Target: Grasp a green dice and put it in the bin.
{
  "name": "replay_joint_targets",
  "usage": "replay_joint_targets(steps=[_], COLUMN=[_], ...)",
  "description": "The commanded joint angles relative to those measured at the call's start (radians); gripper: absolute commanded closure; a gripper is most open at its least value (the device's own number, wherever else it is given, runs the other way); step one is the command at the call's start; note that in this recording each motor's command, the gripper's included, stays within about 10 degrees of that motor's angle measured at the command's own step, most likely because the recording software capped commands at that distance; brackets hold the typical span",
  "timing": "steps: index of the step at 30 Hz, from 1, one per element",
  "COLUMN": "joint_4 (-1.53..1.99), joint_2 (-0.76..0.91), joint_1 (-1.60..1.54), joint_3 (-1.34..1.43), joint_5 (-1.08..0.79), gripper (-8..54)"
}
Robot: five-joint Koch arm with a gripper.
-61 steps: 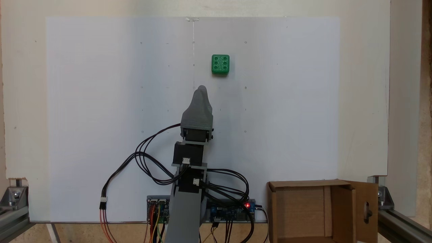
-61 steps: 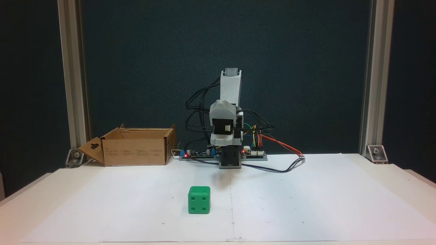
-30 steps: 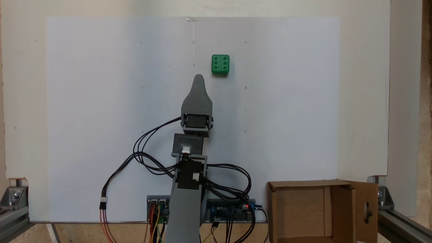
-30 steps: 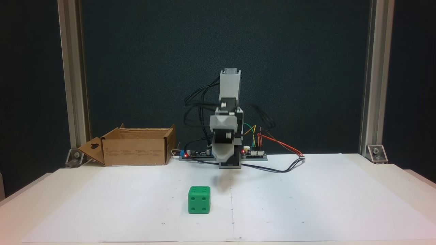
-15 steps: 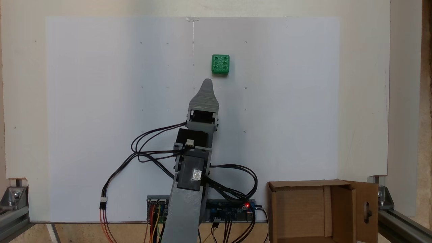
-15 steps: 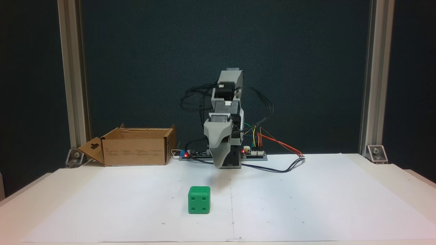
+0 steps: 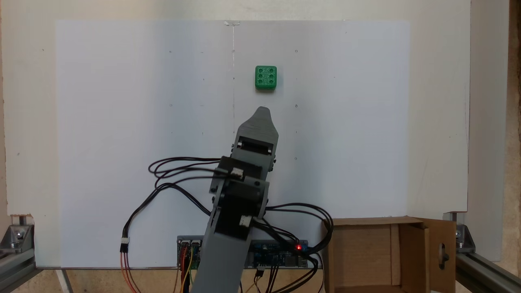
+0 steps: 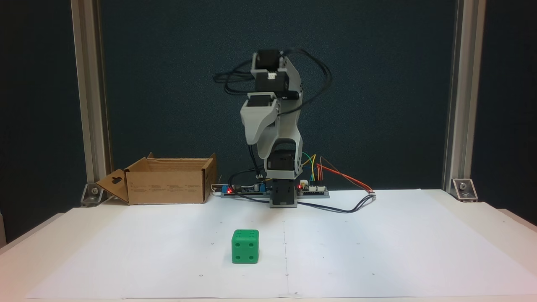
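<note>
My gripper hangs high above the table, tip pointing down and forward, arm folded up over its base; my jaws sit one behind the other, so their gap is hidden

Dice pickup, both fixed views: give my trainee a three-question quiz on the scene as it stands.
1. True or false: the dice already lies in the bin.
2. How many pips does the dice show on top in the fixed view from above?
3. In the fixed view facing the arm, the gripper is: A) touching the dice, B) raised above the table, apart from the dice, C) over the bin.

Key: 1 false; 2 six; 3 B.
</note>
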Motion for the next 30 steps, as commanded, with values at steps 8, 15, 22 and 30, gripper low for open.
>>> replay_joint_targets(steps=[8,15,22,30], joint_4=[0.107,0.184,0.262,0.295], joint_2=[-0.245,-0.371,-0.428,-0.509], joint_1=[0.032,0.031,0.025,0.028], joint_3=[-0.328,-0.48,-0.563,-0.618], joint_5=[0.011,-0.176,-0.261,-0.259], gripper=[1.7,1.5,1.5,1.4])
